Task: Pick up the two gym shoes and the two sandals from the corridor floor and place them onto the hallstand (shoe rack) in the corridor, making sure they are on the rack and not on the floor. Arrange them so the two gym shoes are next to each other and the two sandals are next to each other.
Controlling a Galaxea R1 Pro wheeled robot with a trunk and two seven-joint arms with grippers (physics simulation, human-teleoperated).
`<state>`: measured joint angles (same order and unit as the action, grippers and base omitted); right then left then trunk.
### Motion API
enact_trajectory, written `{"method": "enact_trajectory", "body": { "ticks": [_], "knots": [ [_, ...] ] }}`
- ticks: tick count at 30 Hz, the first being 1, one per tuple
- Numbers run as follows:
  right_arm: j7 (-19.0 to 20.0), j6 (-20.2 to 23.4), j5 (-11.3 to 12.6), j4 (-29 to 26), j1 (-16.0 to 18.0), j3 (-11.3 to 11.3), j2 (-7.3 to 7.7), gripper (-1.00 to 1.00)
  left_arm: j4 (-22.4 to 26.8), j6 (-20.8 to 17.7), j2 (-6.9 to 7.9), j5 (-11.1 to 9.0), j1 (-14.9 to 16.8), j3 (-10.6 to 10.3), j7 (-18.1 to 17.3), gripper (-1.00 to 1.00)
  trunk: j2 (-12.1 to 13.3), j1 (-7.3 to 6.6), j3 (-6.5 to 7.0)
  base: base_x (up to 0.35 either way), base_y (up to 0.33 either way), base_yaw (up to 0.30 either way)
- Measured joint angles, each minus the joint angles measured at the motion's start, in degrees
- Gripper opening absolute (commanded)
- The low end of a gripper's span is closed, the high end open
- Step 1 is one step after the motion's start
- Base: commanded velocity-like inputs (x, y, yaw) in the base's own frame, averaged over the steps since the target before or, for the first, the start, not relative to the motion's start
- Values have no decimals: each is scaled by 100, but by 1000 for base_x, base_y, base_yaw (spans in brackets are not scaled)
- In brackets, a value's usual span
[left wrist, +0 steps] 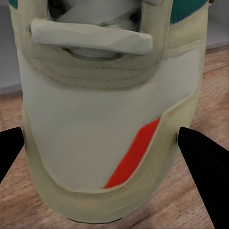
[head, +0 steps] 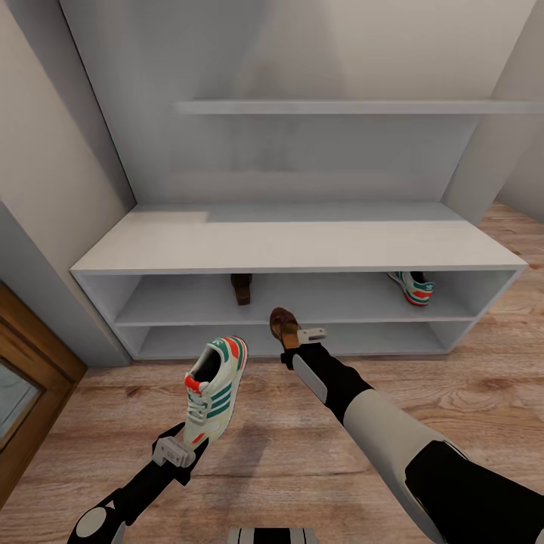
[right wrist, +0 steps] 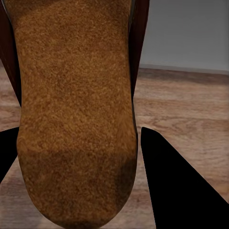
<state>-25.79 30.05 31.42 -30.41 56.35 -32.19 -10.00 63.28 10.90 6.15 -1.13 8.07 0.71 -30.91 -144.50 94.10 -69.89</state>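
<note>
Sneaker (head: 215, 393) and sandal (head: 284, 325) held aloft before the rack (head: 302, 249); their mates (head: 412, 288) (head: 242, 288) on its upper shelf.

We record two arms built of glossy black segments alternating with light grey shells, the right arm (head: 393, 423) at lower right of the head view, the left arm (head: 125, 495) at lower left. Each ends in a pale grey wrist bracket; wrist views show black tapered fingertips (left wrist: 205, 162).

Two gym shoes, one near left (head: 215, 391) and one on the far right shelf (head: 412, 287), two sandals, one centre (head: 283, 326), one apparently (head: 242, 288) shadowed on the shelf, one hallstand (head: 302, 245), one wall shelf (head: 355, 107)
</note>
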Motion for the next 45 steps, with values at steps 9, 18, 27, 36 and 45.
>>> {"method": "enact_trajectory", "body": {
  "ticks": [9, 18, 27, 36, 45],
  "knots": [
    [20, -1, 2, -15, -9, -6, 0, -100, 0, 0, 0, 0, -1, 0, -2, -100, 0, 0, 0, 0, 0, 0],
    [26, 0, -1, -51, -13, -14, 0, -100, 0, 0, 0, 0, -4, 4, -1, -100, 0, 0, 0, 0, 0, 0],
    [27, 0, -2, -81, -12, -15, 0, -100, 0, 0, 0, 0, -1, 8, 0, -100, 0, 0, 0, 0, 0, 0],
    [27, -6, -10, -99, -18, -16, 0, -100, 0, 0, 0, 0, -5, 9, -2, -100, 0, 0, 0, 0, 0, 0],
    [27, -8, -10, -105, -18, -15, 0, -100, -1, 0, 0, 0, -3, 9, -3, -100, 0, 0, 0, 0, 0, 0]
  ]
}}
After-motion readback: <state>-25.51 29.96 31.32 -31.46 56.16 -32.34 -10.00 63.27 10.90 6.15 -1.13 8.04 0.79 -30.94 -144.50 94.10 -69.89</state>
